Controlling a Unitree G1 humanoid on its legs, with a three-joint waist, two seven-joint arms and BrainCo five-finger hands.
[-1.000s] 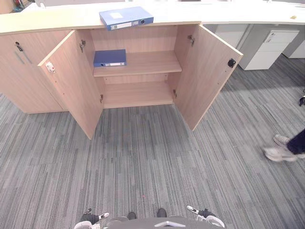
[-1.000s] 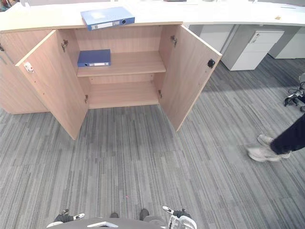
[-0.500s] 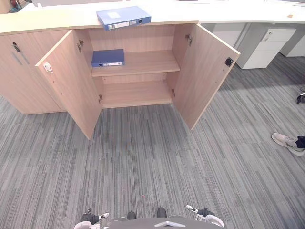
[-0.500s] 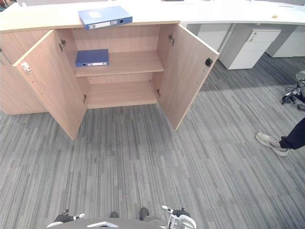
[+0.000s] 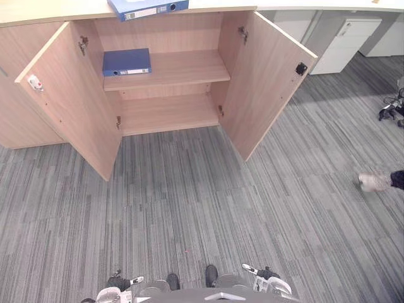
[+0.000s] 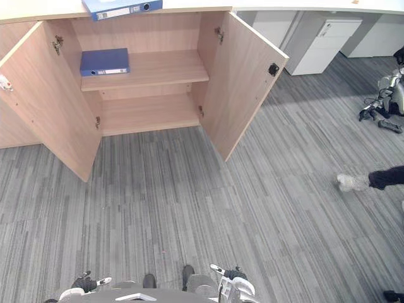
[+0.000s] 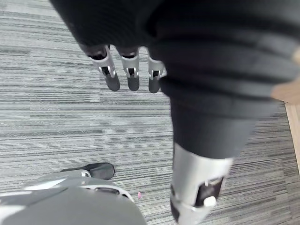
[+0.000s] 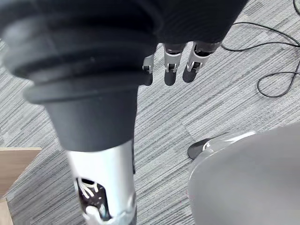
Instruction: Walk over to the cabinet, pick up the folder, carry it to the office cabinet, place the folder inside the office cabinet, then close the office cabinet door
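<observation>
Near left, the left hand (image 7: 129,77) hangs loose-fingered, holding nothing. Far off, the cabinet (image 5: 189,68) stands with both doors wide — a blue folder (image 5: 127,62) lies left on its upper shelf, a second folder (image 5: 148,7) on top. Near right, the right hand (image 8: 171,70) hangs likewise.

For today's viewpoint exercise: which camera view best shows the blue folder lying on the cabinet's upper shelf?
The left eye view: the blue folder lies whole, flat and unobstructed on the upper shelf. The right eye view shows it equally whole, just nearer the picture's edge. Both wrist views face the carpet.
</observation>
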